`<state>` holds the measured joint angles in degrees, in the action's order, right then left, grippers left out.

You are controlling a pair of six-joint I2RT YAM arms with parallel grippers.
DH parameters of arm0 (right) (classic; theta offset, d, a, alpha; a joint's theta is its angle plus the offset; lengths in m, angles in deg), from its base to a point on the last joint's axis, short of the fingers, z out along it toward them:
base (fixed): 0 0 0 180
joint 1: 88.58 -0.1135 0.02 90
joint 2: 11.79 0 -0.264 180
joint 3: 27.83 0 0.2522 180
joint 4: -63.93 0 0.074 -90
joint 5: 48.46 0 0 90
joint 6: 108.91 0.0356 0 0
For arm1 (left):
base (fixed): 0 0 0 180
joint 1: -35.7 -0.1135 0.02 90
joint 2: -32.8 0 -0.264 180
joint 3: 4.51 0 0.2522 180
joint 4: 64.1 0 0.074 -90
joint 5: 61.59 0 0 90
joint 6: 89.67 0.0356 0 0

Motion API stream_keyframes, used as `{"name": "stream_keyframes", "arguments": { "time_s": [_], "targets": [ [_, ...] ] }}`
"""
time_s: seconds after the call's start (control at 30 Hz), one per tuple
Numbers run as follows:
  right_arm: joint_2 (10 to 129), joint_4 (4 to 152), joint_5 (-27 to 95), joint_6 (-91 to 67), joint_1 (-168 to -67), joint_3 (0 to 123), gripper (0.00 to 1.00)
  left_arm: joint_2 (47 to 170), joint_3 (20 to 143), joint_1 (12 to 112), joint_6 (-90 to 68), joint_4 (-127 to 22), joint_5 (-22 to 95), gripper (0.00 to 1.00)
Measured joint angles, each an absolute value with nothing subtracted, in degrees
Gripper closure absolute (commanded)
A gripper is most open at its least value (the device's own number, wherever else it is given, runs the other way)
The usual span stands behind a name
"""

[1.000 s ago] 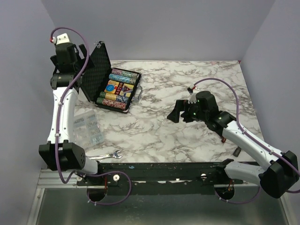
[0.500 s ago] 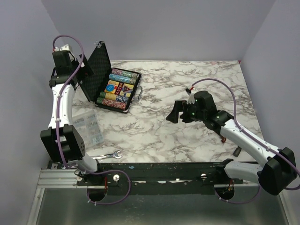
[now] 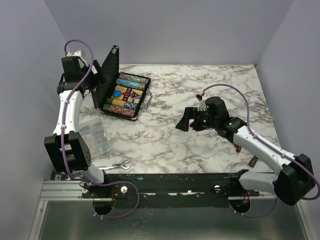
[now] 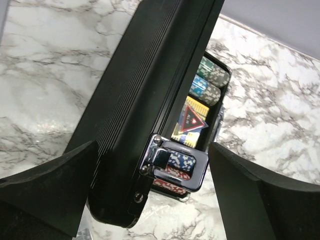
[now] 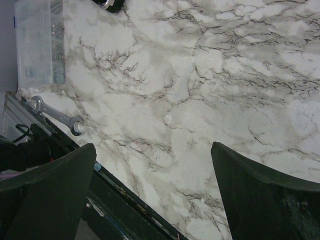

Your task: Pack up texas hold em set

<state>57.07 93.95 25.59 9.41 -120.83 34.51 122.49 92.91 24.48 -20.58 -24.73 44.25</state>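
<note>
- Top external view: the black hinged case sits at the far left of the marble table, with its tray flat on the surface and its lid raised close to upright.
- Tray contents: rows of multicoloured chips lie along the far and near sides. A yellow-blue card box and a dark red triangle sit between them.
- A metal handle projects from the tray edge that faces the table centre.
- Left wrist view: the lid's outer face is ribbed black, and a chrome latch hangs at its free edge. The chips, card box and triangle show past that edge.
- Left gripper: it is at the lid's raised free edge, by the latch. The fingers are spread wide with the lid edge between them, not clamped. I cannot tell whether a finger touches the lid.
- Right gripper: it hangs over bare marble right of centre, well apart from the case. The jaws are released and hold nothing.
- Other items: a clear plastic box and a silver wrench lie near the left arm's base.
</note>
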Motion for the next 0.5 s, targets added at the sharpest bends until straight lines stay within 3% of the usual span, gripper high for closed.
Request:
{"name": "stream_keyframes", "arguments": {
  "time_s": [0.17, 0.5],
  "targets": [
    [57.2, 93.4, 25.5, 9.7, -120.8, 34.5, 0.00, 122.2, 92.4, 26.9, -21.8, -24.3, 47.6, 0.01],
    [61.0, 89.4, 24.0, 11.7, -120.8, 34.5, 0.00, 113.7, 80.6, 28.3, -26.8, -24.9, 57.9, 0.03]
  ]
}}
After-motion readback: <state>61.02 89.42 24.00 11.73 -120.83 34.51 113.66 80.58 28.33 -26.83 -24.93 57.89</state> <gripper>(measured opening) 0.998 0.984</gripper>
